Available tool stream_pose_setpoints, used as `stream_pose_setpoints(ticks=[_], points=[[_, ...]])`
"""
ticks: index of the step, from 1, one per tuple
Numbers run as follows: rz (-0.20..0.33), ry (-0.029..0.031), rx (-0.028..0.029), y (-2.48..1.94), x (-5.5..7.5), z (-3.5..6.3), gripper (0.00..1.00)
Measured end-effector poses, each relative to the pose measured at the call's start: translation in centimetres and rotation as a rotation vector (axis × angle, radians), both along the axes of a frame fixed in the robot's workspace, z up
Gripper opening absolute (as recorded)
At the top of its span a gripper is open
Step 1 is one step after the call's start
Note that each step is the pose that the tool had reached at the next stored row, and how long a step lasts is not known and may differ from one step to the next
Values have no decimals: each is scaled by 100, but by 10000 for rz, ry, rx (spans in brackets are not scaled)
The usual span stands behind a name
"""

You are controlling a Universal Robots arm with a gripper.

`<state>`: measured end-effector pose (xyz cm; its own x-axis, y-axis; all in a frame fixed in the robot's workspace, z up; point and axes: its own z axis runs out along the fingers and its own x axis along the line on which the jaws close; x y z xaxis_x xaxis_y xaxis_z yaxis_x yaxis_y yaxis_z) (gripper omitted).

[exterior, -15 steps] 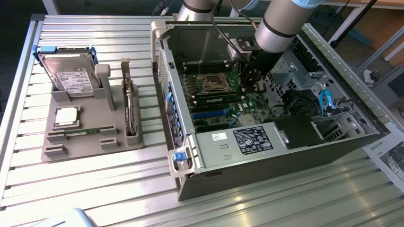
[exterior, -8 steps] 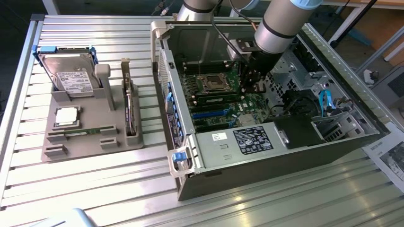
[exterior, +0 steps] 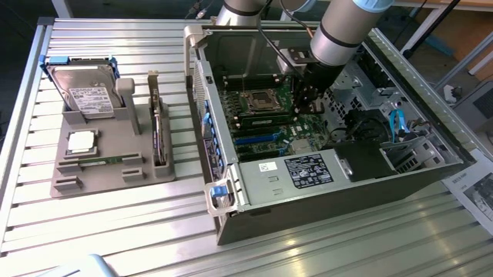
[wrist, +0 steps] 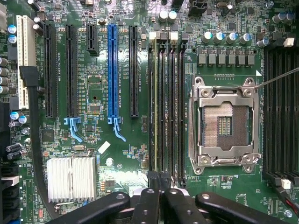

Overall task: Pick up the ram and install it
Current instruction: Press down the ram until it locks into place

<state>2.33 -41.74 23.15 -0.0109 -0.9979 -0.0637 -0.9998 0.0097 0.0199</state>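
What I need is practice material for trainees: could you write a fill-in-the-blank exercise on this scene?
1. The processor socket on the motherboard is ___.
2. Between black expansion slots, one long slot is coloured ___.
3. The hard drive stands to the exterior view's ___ of the computer case.
4. The tool, over the memory slots, has its fingers ___.

Missing words: empty; blue; left; shut.
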Motion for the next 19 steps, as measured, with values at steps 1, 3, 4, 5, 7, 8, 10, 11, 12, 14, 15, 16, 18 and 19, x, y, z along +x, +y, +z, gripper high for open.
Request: stream_pose_setpoints(ticks=[1,3,4,5,7,8,10,11,12,14,15,16,18,19], points=[[0,0,0,0,0,0,10],[0,0,-1,0,0,-1,10],[0,0,0,0,0,-1,10],[0,0,0,0,0,-1,10],[0,0,1,0,0,1,10],[0,-1,7,1,0,7,10],[-1,0,2,0,0,49,10],[0,0,2,0,0,76,10],[0,0,1,0,0,102,10],[0,-1,3,0,0,112,10],[1,0,3,0,0,112,10],[0,-1,2,0,-8,112,10],[1,-7,0,0,-62,113,10],[1,-14,2,0,-95,112,10]])
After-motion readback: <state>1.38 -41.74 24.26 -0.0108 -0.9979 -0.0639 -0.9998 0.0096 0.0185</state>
